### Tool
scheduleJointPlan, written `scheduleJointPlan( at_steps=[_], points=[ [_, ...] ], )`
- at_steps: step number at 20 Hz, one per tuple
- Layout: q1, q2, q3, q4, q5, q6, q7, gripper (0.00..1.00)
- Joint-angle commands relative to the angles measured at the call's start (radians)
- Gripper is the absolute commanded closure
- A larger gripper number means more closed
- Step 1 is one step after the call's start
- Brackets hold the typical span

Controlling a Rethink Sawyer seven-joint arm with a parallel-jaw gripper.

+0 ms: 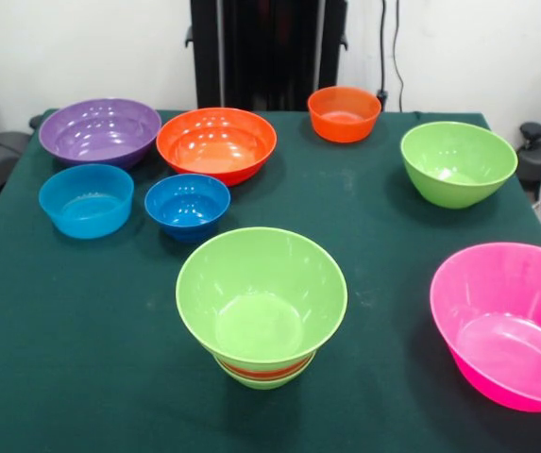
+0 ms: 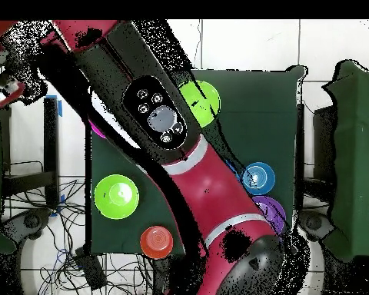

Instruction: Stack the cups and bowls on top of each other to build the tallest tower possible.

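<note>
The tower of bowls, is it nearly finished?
Not yet. The tower has a wide lime green plastic bowl on an orange band and a small green base. Nothing is being carried. Seven bowls wait: purple, big orange, small orange, two blue, green, pink.

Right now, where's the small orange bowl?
In the front view, the small orange bowl sits at the table's far edge, right of centre, between the large orange bowl and the lone lime green bowl.
</note>
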Motion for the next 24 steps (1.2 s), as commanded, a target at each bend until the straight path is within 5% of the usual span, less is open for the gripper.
scheduleJointPlan(
  at_steps=[1,14,24],
  points=[
    [0.004,-0.014,-0.285,0.163,0.09,-0.032,0.407,0.0],
    [0.032,-0.103,-0.459,0.343,0.214,-0.196,0.54,0.0],
    [0.074,-0.193,-0.607,0.392,0.315,-0.316,0.474,0.0]
  ],
)
